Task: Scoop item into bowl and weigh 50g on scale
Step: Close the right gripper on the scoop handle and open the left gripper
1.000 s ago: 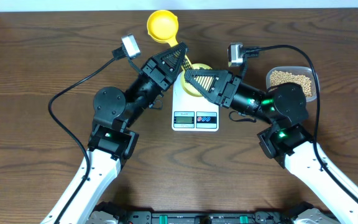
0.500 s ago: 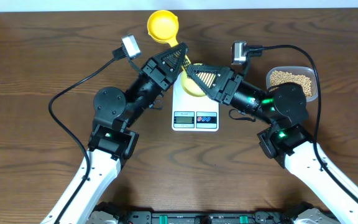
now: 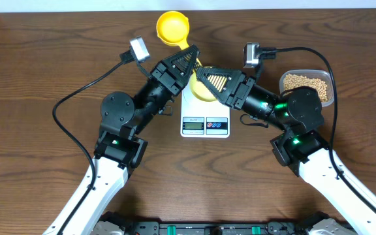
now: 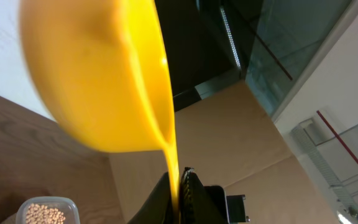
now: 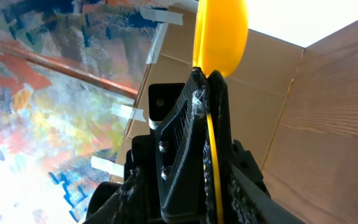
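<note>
Two grippers crowd one scoop handle, so this reads as a hand-off, not scooping.

Overhead: left gripper (image 3: 190,56) pinches the handle of the yellow scoop (image 3: 172,27). The cup end sits past the far edge of the scale (image 3: 205,121) & looks empty. right gripper (image 3: 202,76) comes in from the other side, tips at the same handle, just beside the left's. Both hang over the yellow bowl (image 3: 197,92), which sits on the scale platform, mostly hidden under them; can't see inside. beans (image 3: 305,81) are in the clear tub (image 3: 332,90), well apart on the right of the table (image 3: 38,72).

Left wrist: fingertips pressed tight on the thin handle, scoop cup big & blurred up top, tub w/ beans low in the corner.

Right wrist: handle runs edge-on btwn its own black fingers. Whether the pads bite on it, can't tell.

Judgement: early in the task, prob. nothing weighed. Next move needs a firm hold by the right gripper, then the left's release w/o twisting the scoop, then a swing right to the tub. In the way: the left's fingers close alongside, & the bowl right below, where a knock could shift it on the scale.
</note>
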